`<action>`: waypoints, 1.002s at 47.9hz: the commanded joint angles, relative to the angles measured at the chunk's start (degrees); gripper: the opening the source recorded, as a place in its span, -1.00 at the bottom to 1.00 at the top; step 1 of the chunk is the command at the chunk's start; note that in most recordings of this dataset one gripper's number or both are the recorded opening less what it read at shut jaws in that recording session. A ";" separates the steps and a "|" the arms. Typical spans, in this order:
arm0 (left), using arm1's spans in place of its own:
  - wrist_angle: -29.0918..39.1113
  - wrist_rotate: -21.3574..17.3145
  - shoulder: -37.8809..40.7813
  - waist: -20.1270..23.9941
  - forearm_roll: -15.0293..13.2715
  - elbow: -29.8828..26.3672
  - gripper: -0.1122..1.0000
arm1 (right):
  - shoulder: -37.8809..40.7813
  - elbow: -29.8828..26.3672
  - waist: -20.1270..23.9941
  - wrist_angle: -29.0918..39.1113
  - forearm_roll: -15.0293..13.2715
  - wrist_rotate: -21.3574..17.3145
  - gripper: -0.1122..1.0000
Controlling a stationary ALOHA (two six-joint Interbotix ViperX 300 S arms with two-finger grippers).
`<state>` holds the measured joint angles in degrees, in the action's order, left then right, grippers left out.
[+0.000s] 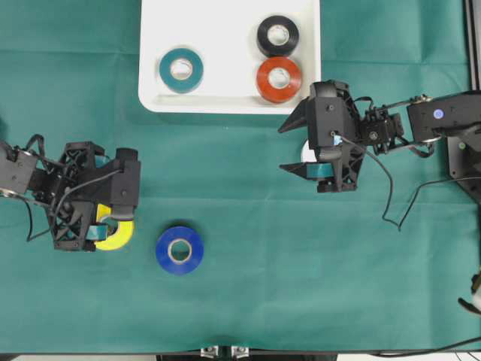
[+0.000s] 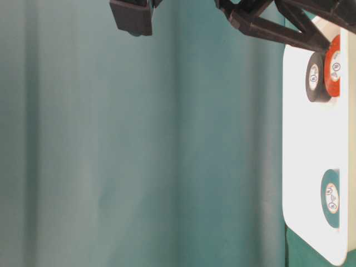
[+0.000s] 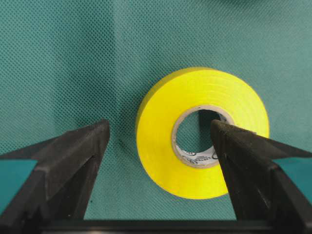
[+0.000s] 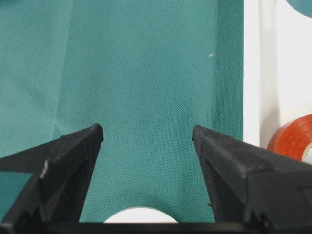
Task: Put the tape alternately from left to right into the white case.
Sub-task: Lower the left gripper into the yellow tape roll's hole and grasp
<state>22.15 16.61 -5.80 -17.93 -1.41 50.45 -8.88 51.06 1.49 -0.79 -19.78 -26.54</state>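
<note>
The left gripper (image 3: pixel 158 141) stands over the yellow roll (image 3: pixel 202 131) with its fingers apart: one fingertip sits inside the roll's core, the other on the green cloth (image 1: pixel 248 301) just outside the rim, so the ring wall lies between them and closing should pinch it. The roll lies flat, axis vertical. The right gripper (image 4: pixel 146 139), fingers also apart and empty, hovers beside the white case (image 1: pixel 225 101), with the white roll (image 4: pixel 140 215) just under its wrist. The case holds the teal roll (image 1: pixel 181 70), black roll (image 1: pixel 277 34) and red roll (image 1: pixel 278 79). The blue roll (image 1: pixel 179 250) lies on the cloth, nearer the left gripper.
</note>
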 commanded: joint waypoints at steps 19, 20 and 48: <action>-0.97 -0.09 1.85 -0.26 -0.18 -0.53 0.70 | 0.53 -1.23 0.09 -1.14 0.09 -0.09 0.68; -0.97 -0.09 1.85 -0.35 -0.18 -0.53 0.70 | 0.35 -1.32 0.09 -1.14 0.09 -0.09 0.68; -0.97 -0.53 0.88 -0.35 -0.09 -0.53 -0.84 | 0.53 -1.32 0.09 -1.14 0.09 -0.09 0.68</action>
<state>21.53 16.08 -3.60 -18.02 -1.49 50.45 -7.91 50.98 1.49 -1.41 -19.69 -26.54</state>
